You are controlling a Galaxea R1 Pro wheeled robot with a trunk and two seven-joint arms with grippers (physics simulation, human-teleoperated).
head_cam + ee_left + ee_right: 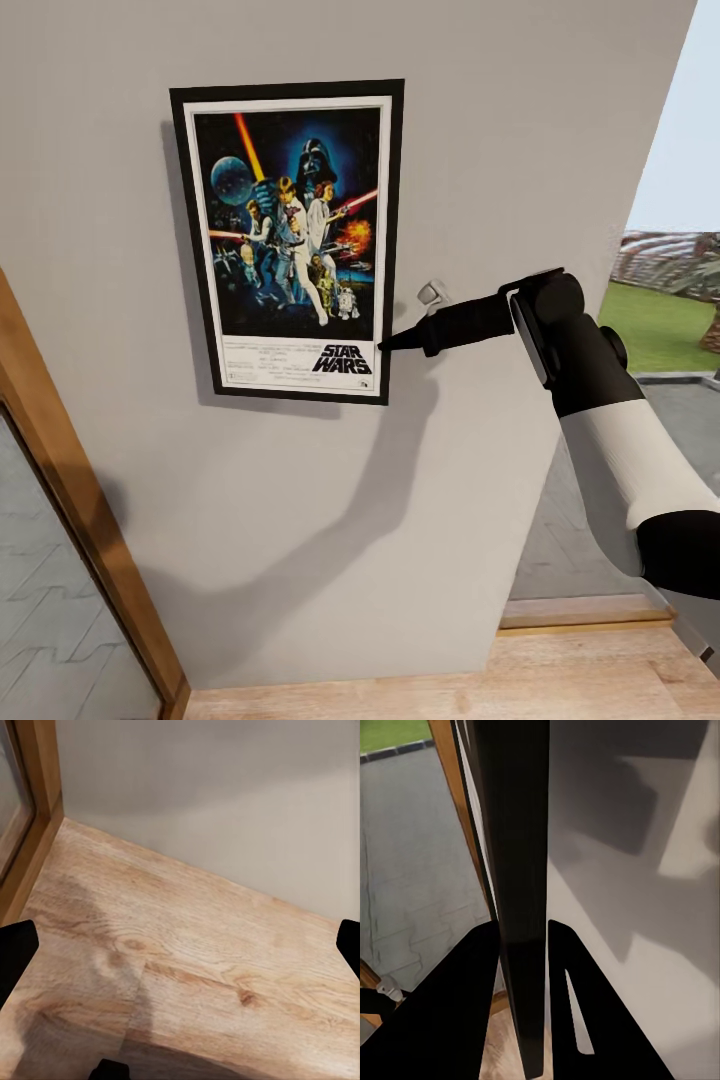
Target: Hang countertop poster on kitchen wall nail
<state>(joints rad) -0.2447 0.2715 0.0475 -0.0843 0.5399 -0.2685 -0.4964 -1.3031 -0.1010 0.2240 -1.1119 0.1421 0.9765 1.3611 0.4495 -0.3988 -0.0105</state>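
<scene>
right claw [385, 345] pinches the poster's [290, 240] lower right edge, its fingers [472, 1005] closed on the black frame. poster is held upright just off the grey wall [480, 150]. left claw [180, 967] hangs spread wide over the wood floor [195, 967].

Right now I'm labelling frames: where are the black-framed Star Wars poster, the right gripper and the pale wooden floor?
Black-framed Star Wars poster [290, 240]: head view, middle of the artwork.
Right gripper [385, 345]: head view, tips at the frame's edge.
Pale wooden floor [187, 960]: left wrist view, bare plank.
</scene>
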